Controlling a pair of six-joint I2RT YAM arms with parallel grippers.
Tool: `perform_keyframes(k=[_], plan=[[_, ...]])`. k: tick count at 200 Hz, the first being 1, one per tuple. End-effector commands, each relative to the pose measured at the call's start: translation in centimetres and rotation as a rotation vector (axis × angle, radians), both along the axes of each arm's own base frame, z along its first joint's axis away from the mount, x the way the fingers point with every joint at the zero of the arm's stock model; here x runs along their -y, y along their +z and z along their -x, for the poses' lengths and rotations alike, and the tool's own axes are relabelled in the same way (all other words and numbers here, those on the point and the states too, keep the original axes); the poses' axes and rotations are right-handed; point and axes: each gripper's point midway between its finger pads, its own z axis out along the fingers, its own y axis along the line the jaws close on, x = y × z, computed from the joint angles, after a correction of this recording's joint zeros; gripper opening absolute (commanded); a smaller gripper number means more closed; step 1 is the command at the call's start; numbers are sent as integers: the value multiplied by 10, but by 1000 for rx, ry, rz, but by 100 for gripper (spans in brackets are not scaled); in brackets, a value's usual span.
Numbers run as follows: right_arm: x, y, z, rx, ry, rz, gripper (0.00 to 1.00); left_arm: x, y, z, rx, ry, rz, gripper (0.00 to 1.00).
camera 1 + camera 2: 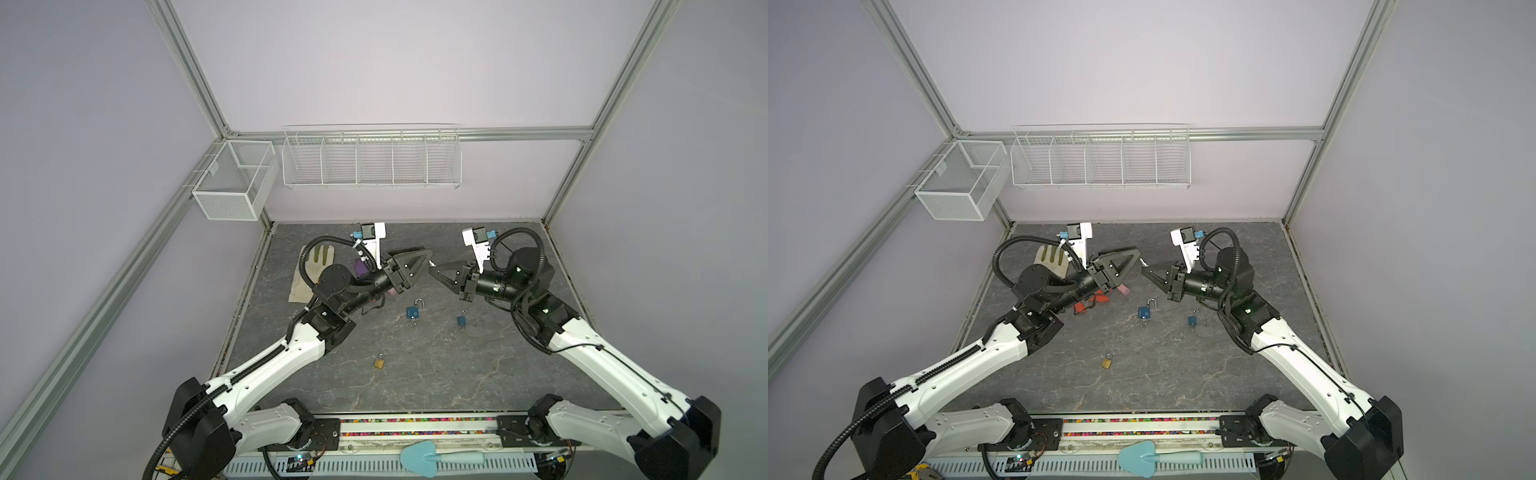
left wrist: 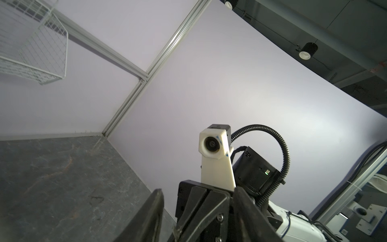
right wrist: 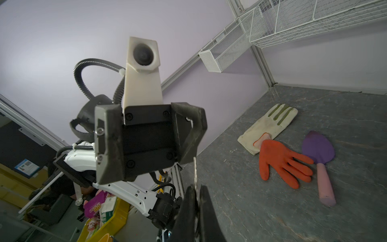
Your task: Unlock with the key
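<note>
A small silver key [image 3: 194, 167] sticks out from between the fingertips of my right gripper [image 3: 196, 187], which is shut on it. In both top views the key [image 1: 433, 263] [image 1: 1143, 262] is held above the table's middle, pointing at my left gripper [image 1: 428, 255]. My left gripper [image 2: 199, 189] stands open with its fingers [image 3: 190, 130] spread around the key's tip and nothing gripped. Three padlocks lie on the table. One blue padlock [image 1: 413, 311] has its shackle swung open, another blue padlock [image 1: 461, 319] lies to its right, and a brass padlock [image 1: 379, 362] lies nearer the front.
A cream glove [image 3: 270, 123], an orange glove [image 3: 280, 161] and a purple trowel with a pink handle [image 3: 318, 148] lie under my left arm. A mesh basket [image 1: 235, 178] and a wire rack [image 1: 372, 158] hang on the walls. A light blue trowel [image 1: 419, 457] rests on the front rail.
</note>
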Motion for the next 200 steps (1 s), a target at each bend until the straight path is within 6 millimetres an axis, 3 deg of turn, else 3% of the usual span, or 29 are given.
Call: perform_keyframes(k=[1, 52, 80, 152, 200], plan=[[7, 1, 3, 128, -67, 95, 6, -18, 23, 3, -7, 49, 60, 59], [2, -6, 2, 310, -162, 247, 6, -37, -11, -15, -231, 189, -40, 60], [7, -9, -15, 412, -284, 332, 6, -42, -25, -19, -373, 220, -92, 60], [-6, 2, -26, 556, -325, 378, 6, -48, -25, -15, -404, 226, -82, 60], [-18, 0, -48, 762, -450, 546, 6, -60, -33, -24, -524, 322, -119, 59]])
